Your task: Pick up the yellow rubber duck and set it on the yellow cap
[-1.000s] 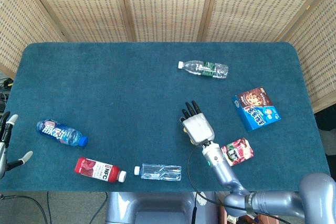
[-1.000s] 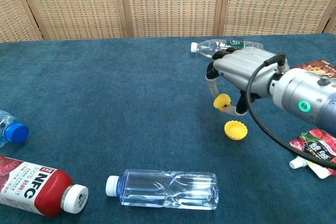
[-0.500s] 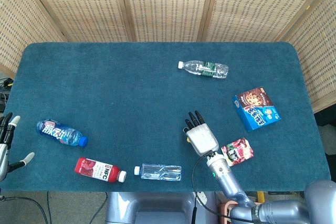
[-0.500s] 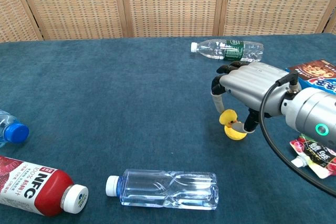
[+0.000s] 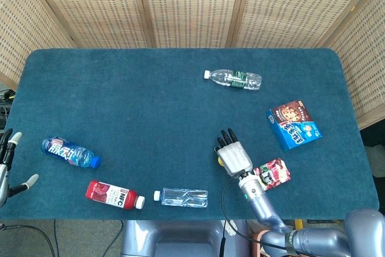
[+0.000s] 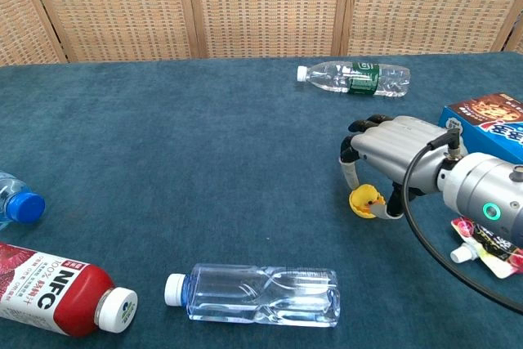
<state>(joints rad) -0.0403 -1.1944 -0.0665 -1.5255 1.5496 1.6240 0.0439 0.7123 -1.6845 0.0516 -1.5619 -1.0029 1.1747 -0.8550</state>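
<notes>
Two hands show: the right hand [image 6: 391, 153] arches over the yellow rubber duck [image 6: 364, 199], pinching it between thumb and a fingertip, the duck sitting low on the yellow cap [image 6: 369, 212]. Just right of that hand lie a red juice pouch [image 6: 489, 244] and a blue biscuit box [image 6: 488, 119]; beyond its fingers a green-labelled water bottle [image 6: 353, 77]; to its left, a clear bottle [image 6: 260, 294] near the front edge of the teal cloth table [image 5: 138, 112]. Open cloth stretches leftward. The left hand [image 5: 7, 164] hovers off the table's left edge, fingers spread. Wicker screens [image 5: 192, 4] stand behind.
</notes>
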